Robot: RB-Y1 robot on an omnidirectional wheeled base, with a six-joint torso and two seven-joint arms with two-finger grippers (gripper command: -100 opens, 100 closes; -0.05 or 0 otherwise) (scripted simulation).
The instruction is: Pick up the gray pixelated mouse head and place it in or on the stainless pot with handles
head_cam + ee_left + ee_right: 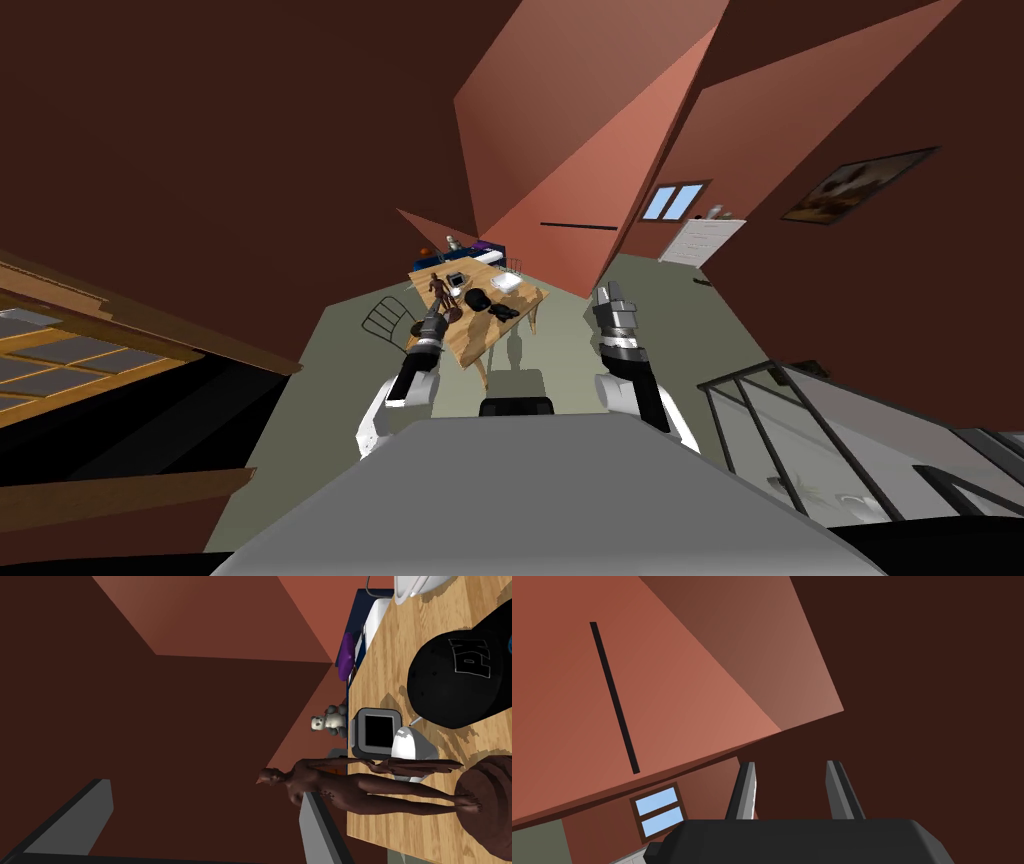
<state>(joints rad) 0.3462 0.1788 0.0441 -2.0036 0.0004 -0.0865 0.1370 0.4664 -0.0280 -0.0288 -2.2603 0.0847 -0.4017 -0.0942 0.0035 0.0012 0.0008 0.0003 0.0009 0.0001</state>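
Note:
A grey boxy head with a black square face (pixel 377 733) stands on the wooden table (pixel 400 646), close to a pale domed piece (pixel 412 748). In the head view the grey head (pixel 455 280) is near the table's left side, and a white shallow vessel (pixel 503 283) sits further right. Which item is the pot I cannot tell. My left gripper (pixel 437 316) hovers at the table's near left corner. It is open (pixel 200 811), with one finger (pixel 315 821) beside a brown figurine (pixel 370 788). My right gripper (pixel 792 791) is open, empty and raised to the right of the table (pixel 607 295).
A black cap (pixel 460 676) lies on the table nearer to me than the grey head. A teddy bear (pixel 327 721) and a purple item (pixel 345 656) sit beyond the table edge. A wire chair (pixel 390 318) stands left of the table, a dark-framed glass piece (pixel 800 420) at right.

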